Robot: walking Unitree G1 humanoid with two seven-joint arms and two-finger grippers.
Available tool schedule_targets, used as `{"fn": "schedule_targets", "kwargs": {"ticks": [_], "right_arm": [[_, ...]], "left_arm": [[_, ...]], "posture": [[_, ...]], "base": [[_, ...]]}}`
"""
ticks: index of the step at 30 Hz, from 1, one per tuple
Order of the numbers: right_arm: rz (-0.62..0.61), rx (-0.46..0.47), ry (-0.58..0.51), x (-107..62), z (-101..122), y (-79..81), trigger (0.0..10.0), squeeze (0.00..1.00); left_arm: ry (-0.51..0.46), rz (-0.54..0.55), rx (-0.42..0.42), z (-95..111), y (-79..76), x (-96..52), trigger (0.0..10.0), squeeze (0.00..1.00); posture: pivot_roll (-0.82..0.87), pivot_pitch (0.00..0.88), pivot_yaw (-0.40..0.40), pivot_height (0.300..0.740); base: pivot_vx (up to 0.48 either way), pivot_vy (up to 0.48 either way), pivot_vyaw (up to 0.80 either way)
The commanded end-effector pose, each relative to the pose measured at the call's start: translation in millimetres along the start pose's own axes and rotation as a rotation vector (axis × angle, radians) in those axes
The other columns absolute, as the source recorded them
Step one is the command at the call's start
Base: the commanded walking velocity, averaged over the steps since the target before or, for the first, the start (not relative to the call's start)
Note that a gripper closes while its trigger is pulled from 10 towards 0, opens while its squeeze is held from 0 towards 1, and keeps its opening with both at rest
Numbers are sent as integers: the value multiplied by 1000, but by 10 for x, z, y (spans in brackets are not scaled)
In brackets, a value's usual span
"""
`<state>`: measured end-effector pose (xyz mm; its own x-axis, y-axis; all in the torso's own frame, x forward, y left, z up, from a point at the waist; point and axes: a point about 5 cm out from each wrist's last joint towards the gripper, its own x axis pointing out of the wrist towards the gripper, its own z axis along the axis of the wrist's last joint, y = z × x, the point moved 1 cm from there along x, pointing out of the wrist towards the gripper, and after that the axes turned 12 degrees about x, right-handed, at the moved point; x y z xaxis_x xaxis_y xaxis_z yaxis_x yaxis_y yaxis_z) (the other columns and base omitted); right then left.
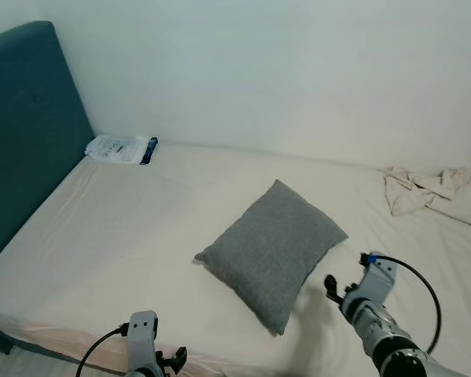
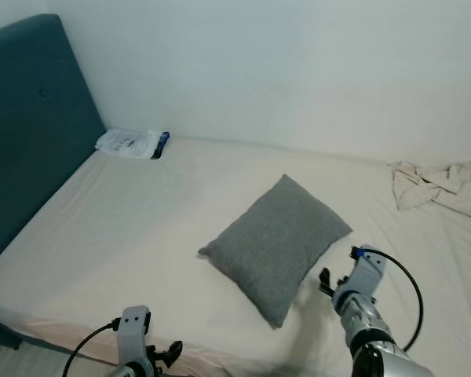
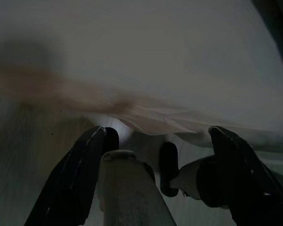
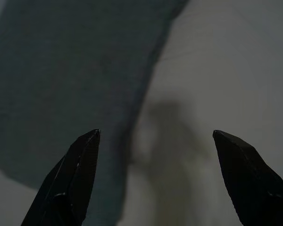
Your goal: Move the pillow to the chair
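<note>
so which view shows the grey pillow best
The left eye view: the whole grey pillow lies on the bed. The right eye view matches it. The right wrist view catches just one edge between the open right end effector fingers.

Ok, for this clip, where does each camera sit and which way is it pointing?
Left eye: on the head, looking down at the bed and grey pillow; both arms at the bottom.
Right eye: beside it, same scene; right tool near the pillow.
Left wrist: on the left arm, along the open left tool at the bed's edge.
Right wrist: on the right arm, along the open right tool toward the pillow.
Shared: the pillow, in three views.
</note>
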<state>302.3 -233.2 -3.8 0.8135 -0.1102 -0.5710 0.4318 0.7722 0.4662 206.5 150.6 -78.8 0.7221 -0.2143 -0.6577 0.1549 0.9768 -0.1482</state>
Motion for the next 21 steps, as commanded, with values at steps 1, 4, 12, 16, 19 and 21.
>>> {"fn": "schedule_targets", "kwargs": {"ticks": [1, 4, 12, 16, 19, 21], "right_arm": [[34, 17, 6, 13, 2, 75, 10000, 0], [41, 6, 9, 17, -1, 101, 10000, 0], [71, -3, 1, 19, -5, 143, 10000, 0], [82, -18, -10, 21, 12, 161, 10000, 0], [105, -25, -10, 24, 11, 200, 10000, 0], [125, -35, -9, 28, 5, 246, 10000, 0]], "left_arm": [[6, -19, 36, -14, -26, -1, 10000, 0], [1, -33, 54, -3, -54, 7, 10000, 0], [-3, -47, 89, -2, -71, 6, 10000, 0], [0, -47, 95, -26, -63, -7, 10000, 0], [6, -51, 100, -51, -65, -17, 10000, 0], [11, -57, 106, -72, -70, -25, 10000, 0]], "posture": [[-86, 72, -20, 640], [-89, 71, -20, 630], [-84, 78, -10, 580], [-78, 91, 1, 575], [-76, 95, 5, 575], [-73, 98, 7, 575]], "base": [[0, 0, 0], [0, 0, 0], [0, 0, 0], [0, 0, 0], [0, 0, 0], [0, 0, 0]]}}
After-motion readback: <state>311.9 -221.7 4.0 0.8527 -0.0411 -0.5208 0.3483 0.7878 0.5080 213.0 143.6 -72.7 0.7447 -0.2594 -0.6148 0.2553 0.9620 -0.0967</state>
